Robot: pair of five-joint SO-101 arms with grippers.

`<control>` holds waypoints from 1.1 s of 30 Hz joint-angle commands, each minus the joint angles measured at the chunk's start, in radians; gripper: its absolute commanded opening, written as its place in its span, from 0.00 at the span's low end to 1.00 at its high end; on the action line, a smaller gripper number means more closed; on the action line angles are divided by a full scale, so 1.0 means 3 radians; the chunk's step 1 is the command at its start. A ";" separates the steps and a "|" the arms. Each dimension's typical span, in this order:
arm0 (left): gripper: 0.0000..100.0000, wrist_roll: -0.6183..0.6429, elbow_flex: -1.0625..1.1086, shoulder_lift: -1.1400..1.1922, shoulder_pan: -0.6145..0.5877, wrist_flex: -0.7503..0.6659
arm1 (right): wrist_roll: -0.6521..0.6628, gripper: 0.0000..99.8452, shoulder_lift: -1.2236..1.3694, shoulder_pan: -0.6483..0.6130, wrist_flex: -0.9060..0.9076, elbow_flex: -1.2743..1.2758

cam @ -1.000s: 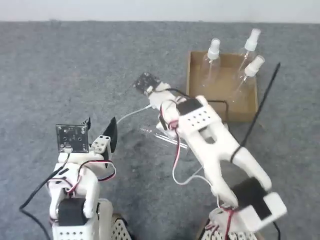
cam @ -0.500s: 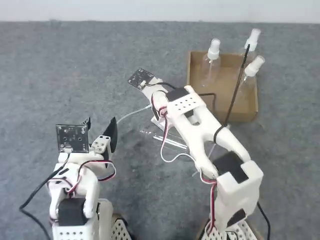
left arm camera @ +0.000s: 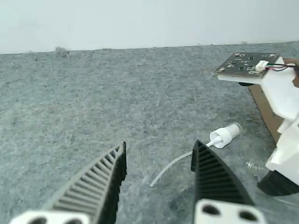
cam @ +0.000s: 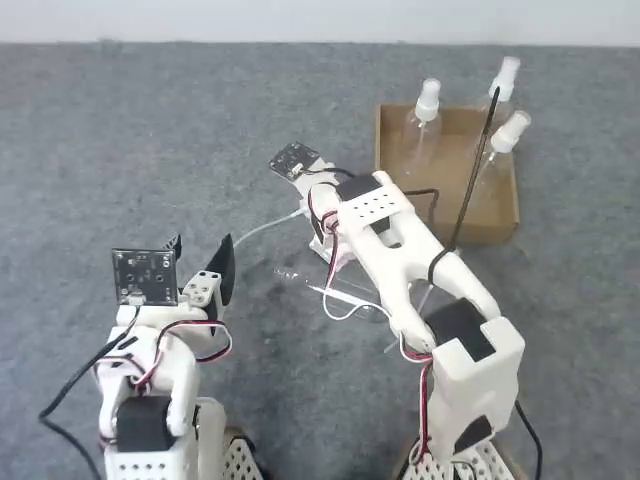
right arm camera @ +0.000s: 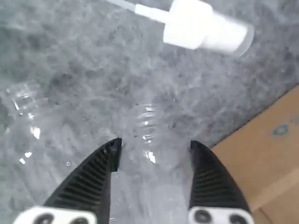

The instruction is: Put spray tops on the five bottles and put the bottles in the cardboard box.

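Observation:
Two clear bottles without tops lie side by side on the grey carpet. My right gripper hangs open over one bottle, its fingers on either side of the neck. The other bottle lies beside it. A loose white spray top with its tube lies just beyond. The cardboard box holds three bottles with spray tops on. My left gripper is open and empty, back from the spray top. From above, the right gripper is over the lying bottles.
The box stands at the back right, its corner close beside the right gripper. A black cable crosses above the box. The left gripper is at the front left, with bare carpet ahead of it and to its left.
The right arm has lowered, bringing its gripper down over the lying bottles. The left arm has not moved.

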 commanded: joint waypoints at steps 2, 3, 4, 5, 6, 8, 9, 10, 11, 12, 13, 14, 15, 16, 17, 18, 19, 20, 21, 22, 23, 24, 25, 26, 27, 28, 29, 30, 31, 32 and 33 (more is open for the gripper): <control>0.21 0.0026 -0.0120 0.0005 -0.0020 -0.0046 | -0.0199 0.09 -0.0284 0.0038 0.0509 -0.0476; 0.21 0.0026 -0.0120 0.0005 -0.0020 -0.0046 | -0.0235 0.07 -0.0350 0.0049 0.0637 -0.0583; 0.21 0.0026 -0.0120 0.0005 -0.0020 -0.0046 | -0.0261 0.04 -0.0412 0.0059 0.0765 -0.0690; 0.21 0.0026 -0.0120 0.0005 -0.0020 -0.0046 | -0.0281 0.03 -0.0483 0.0064 0.0903 -0.0783; 0.21 0.0026 -0.0120 0.0010 -0.0020 -0.0046 | -0.0281 0.01 -0.0550 0.0084 0.1041 -0.0859; 0.21 0.0026 -0.0130 0.0010 -0.0020 -0.0046 | -0.0281 0.01 -0.0678 0.0141 0.1317 -0.0987; 0.21 0.0020 -0.0136 0.0015 -0.0015 -0.0046 | -0.0266 0.01 -0.0734 0.0192 0.1460 -0.1028; 0.21 0.0000 -0.0141 0.0015 0.0020 -0.0041 | -0.0266 0.01 -0.0795 0.0263 0.1578 -0.1054; 0.21 -0.0061 -0.0141 0.0015 0.0072 -0.0031 | -0.0256 0.01 -0.0852 0.0350 0.1670 -0.1074; 0.21 -0.0118 -0.0141 0.0020 0.0128 -0.0031 | -0.0256 0.01 -0.0908 0.0448 0.1747 -0.1084; 0.21 -0.0153 -0.0146 0.0051 0.0169 -0.0031 | -0.0235 0.01 -0.0969 0.0560 0.1803 -0.1084; 0.21 -0.0174 -0.0166 0.0123 0.0194 -0.0031 | -0.0159 0.01 -0.1041 0.0662 0.1854 -0.1084; 0.21 -0.0184 -0.0228 0.0235 0.0210 -0.0031 | -0.0066 0.01 -0.1112 0.0765 0.1910 -0.1084; 0.21 -0.0184 -0.0309 0.0399 0.0215 -0.0036 | 0.0010 0.01 -0.1184 0.0867 0.1977 -0.1084; 0.21 -0.0189 -0.0407 0.0598 0.0215 -0.0046 | 0.0082 0.01 -0.1256 0.0954 0.2064 -0.1084; 0.21 -0.0230 -0.0519 0.0829 0.0215 -0.0056 | 0.0148 0.01 -0.1317 0.1041 0.2146 -0.1084; 0.20 -0.0302 -0.0652 0.1084 0.0220 -0.0066 | 0.0210 0.01 -0.1383 0.1138 0.2202 -0.1074; 0.20 -0.0358 -0.0795 0.1350 0.0266 -0.0087 | 0.0276 0.01 -0.1435 0.1245 0.2248 -0.1069; 0.20 -0.0414 -0.0939 0.1621 0.0332 -0.0097 | 0.0348 0.01 -0.1470 0.1383 0.2273 -0.1069; 0.20 -0.0491 -0.1087 0.1897 0.0425 -0.0097 | 0.0425 0.01 -0.1501 0.1537 0.2279 -0.1059; 0.20 -0.0598 -0.1230 0.2174 0.0537 -0.0092 | 0.0517 0.01 -0.1516 0.1721 0.2273 -0.1033; 0.20 -0.0711 -0.1373 0.2445 0.0650 -0.0092 | 0.0634 0.01 -0.1511 0.1921 0.2268 -0.0997; 0.20 -0.0798 -0.1522 0.2721 0.0742 -0.0092 | 0.0742 0.01 -0.1511 0.2105 0.2248 -0.0941; 0.21 -0.0864 -0.1680 0.2992 0.0798 -0.0097 | 0.0849 0.01 -0.1511 0.2279 0.2202 -0.0859; 0.21 -0.0926 -0.1849 0.3263 0.0844 -0.0102 | 0.0946 0.01 -0.1516 0.2468 0.2105 -0.0752; 0.21 -0.0962 -0.2028 0.3524 0.0864 -0.0102 | 0.1023 0.01 -0.1516 0.2652 0.1972 -0.0644; 0.21 -0.0977 -0.2227 0.3800 0.0875 -0.0102 | 0.1079 0.01 -0.1511 0.2821 0.1813 -0.0537; 0.21 -0.0982 -0.2437 0.4066 0.0885 -0.0102 | 0.1135 0.01 -0.1511 0.2979 0.1644 -0.0419; 0.21 -0.0987 -0.2631 0.4322 0.0890 -0.0102 | 0.1176 0.01 -0.1511 0.3117 0.1481 -0.0286; 0.21 -0.0992 -0.2836 0.4577 0.0895 -0.0097 | 0.1222 0.01 -0.1511 0.3240 0.1332 -0.0159; 0.21 -0.0997 -0.3025 0.4823 0.0926 -0.0097 | 0.1279 0.01 -0.1511 0.3347 0.1204 -0.0031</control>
